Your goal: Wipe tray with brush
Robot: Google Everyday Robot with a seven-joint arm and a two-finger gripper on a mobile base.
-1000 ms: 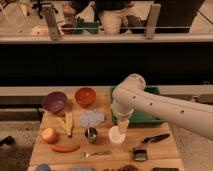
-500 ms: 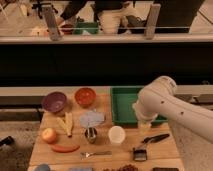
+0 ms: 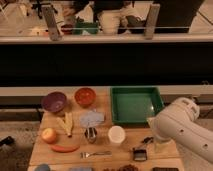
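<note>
The bright green tray (image 3: 134,104) sits at the back right of the wooden table. The brush (image 3: 141,151) lies in front of it near the table's front edge, dark head towards me and slim black handle pointing back right. My white arm (image 3: 182,131) reaches in from the right. The gripper (image 3: 159,145) hangs at its lower end, just right of the brush handle and in front of the tray's right corner. It is not holding anything that I can see.
A purple bowl (image 3: 54,101) and an orange bowl (image 3: 85,96) stand at the back left. A grey cloth (image 3: 92,119), metal cup (image 3: 90,134), white cup (image 3: 116,135), banana (image 3: 66,123), apple (image 3: 49,135), red pepper (image 3: 65,148) and silver fork (image 3: 95,154) fill the left and middle.
My arm has swung right, from above the white cup at the table's middle to the right side, with the gripper now beside the brush. The objects have not moved.
</note>
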